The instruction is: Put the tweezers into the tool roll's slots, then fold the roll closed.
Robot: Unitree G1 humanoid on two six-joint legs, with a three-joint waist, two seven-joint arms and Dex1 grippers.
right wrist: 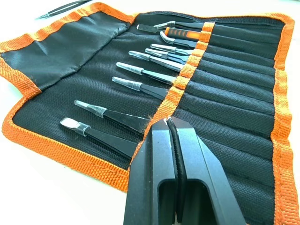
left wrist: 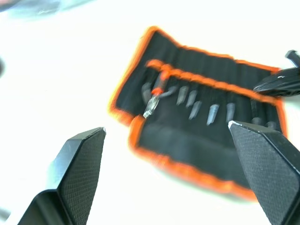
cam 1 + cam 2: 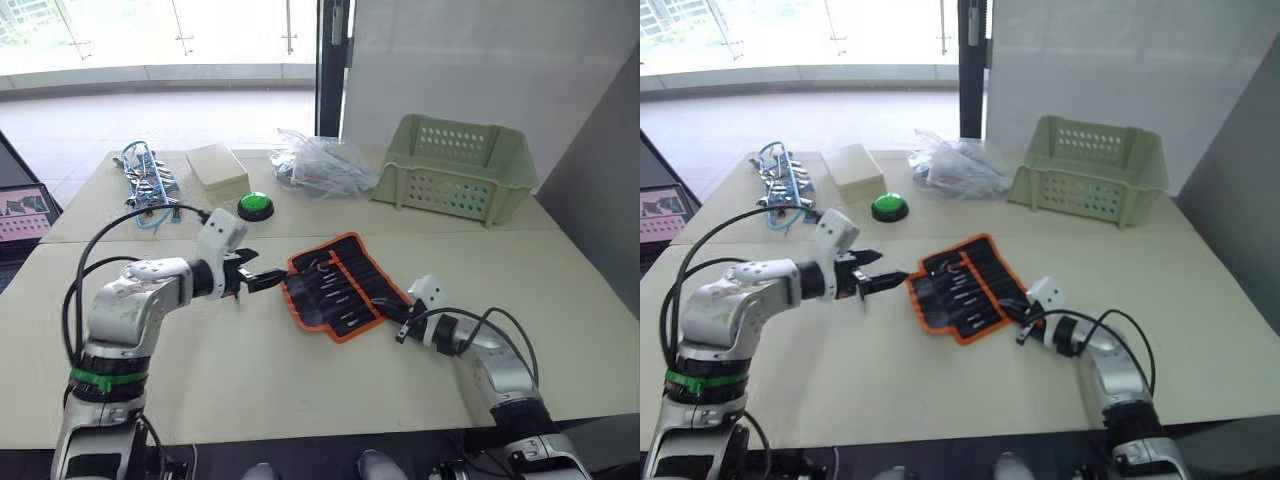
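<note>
The tool roll [image 3: 340, 285] lies open on the table, black fabric with orange edging, its flap folded out flat. Several tweezers [image 1: 140, 72] sit in its slots with their pointed tips showing; one has an orange grip [image 1: 183, 33]. My left gripper [image 3: 268, 281] hovers just off the roll's left edge, its fingers [image 2: 79, 173] wide open with nothing between them. At the roll's right corner, over the pocket row, my right gripper [image 1: 168, 123] is shut. A slim dark pointed thing [image 1: 61, 8] shows beyond the flap; it is a pair of tweezers.
A pale green perforated basket [image 3: 455, 170] stands at the back right. A clear plastic bag [image 3: 320, 160], a green button [image 3: 255, 206], a white box [image 3: 217, 165] and a blue-and-silver bundle [image 3: 145, 180] line the back of the table [image 3: 300, 400].
</note>
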